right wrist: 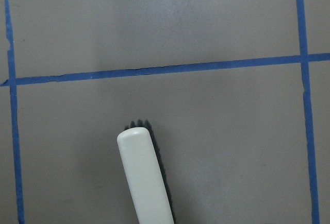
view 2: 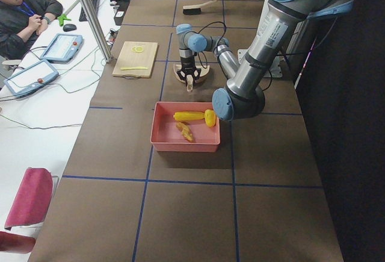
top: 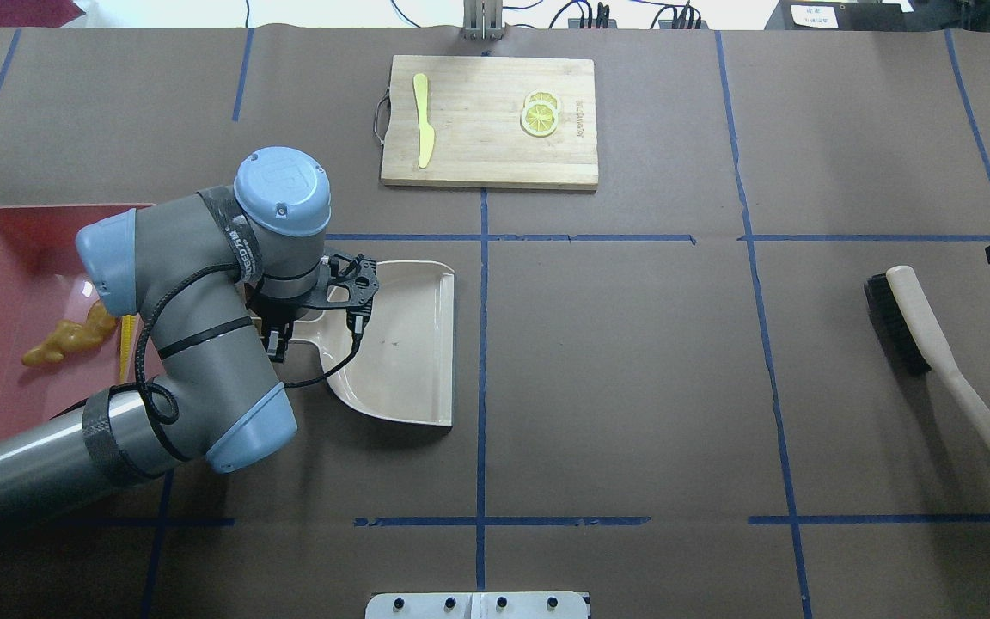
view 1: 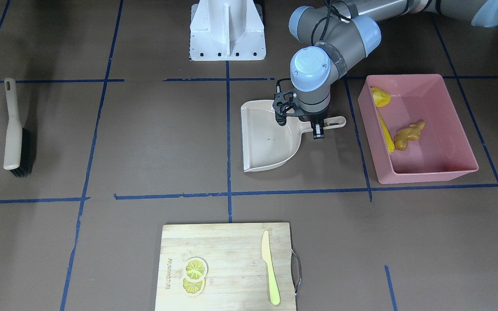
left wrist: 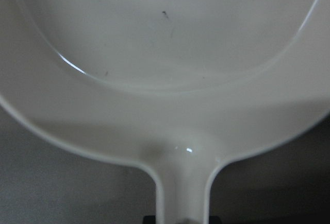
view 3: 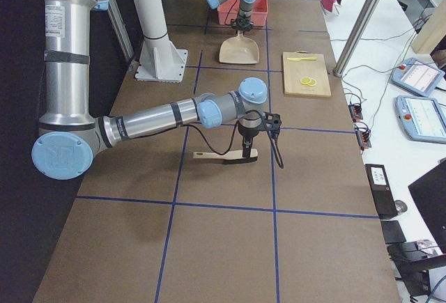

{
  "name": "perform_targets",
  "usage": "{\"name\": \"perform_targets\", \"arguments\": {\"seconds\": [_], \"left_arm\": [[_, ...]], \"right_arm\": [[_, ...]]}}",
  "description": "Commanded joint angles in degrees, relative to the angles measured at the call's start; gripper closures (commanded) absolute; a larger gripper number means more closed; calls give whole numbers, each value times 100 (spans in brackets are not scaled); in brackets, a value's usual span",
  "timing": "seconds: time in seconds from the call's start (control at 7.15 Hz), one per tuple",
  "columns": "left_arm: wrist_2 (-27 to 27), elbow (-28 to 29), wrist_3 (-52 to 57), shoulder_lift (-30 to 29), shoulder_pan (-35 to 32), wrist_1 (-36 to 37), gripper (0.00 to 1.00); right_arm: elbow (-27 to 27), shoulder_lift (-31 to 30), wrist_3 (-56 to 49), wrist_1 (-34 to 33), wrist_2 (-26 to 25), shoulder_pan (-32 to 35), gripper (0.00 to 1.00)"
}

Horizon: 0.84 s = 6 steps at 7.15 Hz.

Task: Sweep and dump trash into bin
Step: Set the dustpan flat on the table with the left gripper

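The pink bin stands on the table on my left side. It holds all the trash: the corn cob along its wall, the rounded yellow lump in a corner, and the ginger root in the middle. The beige dustpan lies flat and empty beside the bin. My left gripper is low over the dustpan handle. In the left wrist view the fingers are partly open above the handle. The right gripper hovers above the brush, and it is wide open.
The brush lies alone on the table on my right and also shows in the right wrist view. A wooden cutting board at the far side carries lemon slices and a pale knife. The white arm base stands at the robot's edge.
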Motion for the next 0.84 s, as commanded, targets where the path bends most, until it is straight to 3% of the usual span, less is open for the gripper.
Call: {"name": "perform_targets", "arguments": {"seconds": [0.0,0.14,0.28,0.42,0.7], "left_arm": [[-7,-17,-16,1,16,8,23],[-7,-104,-16,9,7,17,22],[-7,-226,-120,9,-19,43,15],[19,-384,-539,18,-80,52,0],[19,-980,-1198,62,-395,69,0]], "right_arm": [[-2,4,0,0,0,0,0],[-2,4,0,0,8,0,0],[-2,4,0,0,9,0,0],[-2,4,0,0,0,0,0],[7,12,0,9,0,0,0]]}}
